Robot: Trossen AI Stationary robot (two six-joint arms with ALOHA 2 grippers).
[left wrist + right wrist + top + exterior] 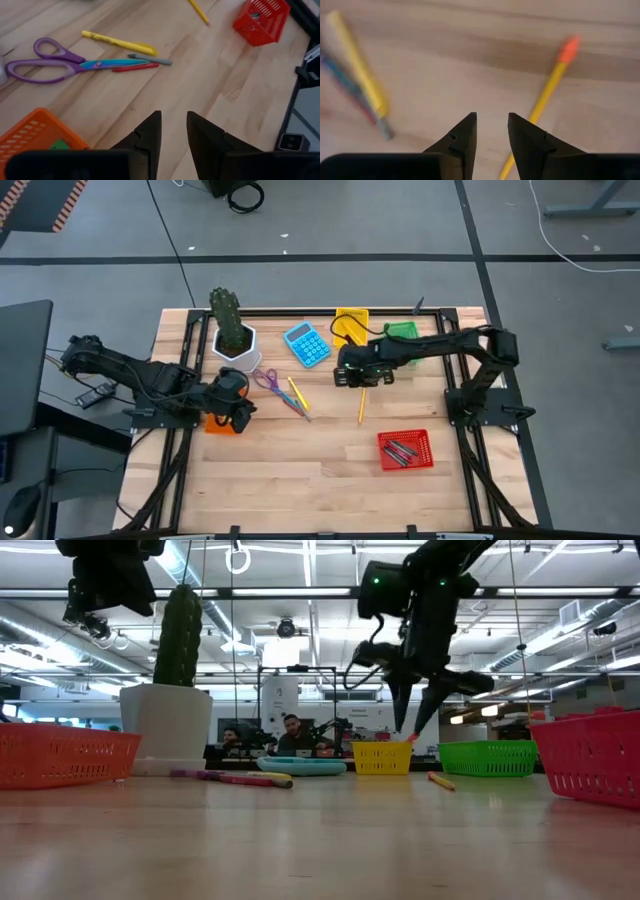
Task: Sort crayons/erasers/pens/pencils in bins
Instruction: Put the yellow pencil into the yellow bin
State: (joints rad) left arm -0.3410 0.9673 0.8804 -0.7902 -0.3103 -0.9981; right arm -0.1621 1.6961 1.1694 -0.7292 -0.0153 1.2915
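Right gripper [492, 145], parted and empty, hangs beside pencil [547, 92]; low view shows their gap

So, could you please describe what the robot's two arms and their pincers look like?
Both arms are dark, nearly black, built of jointed segments with black cables along them. The left pincer and right pincer each end in two dark, wedge-shaped fingers tapering to points. A small green light glows on the right arm.
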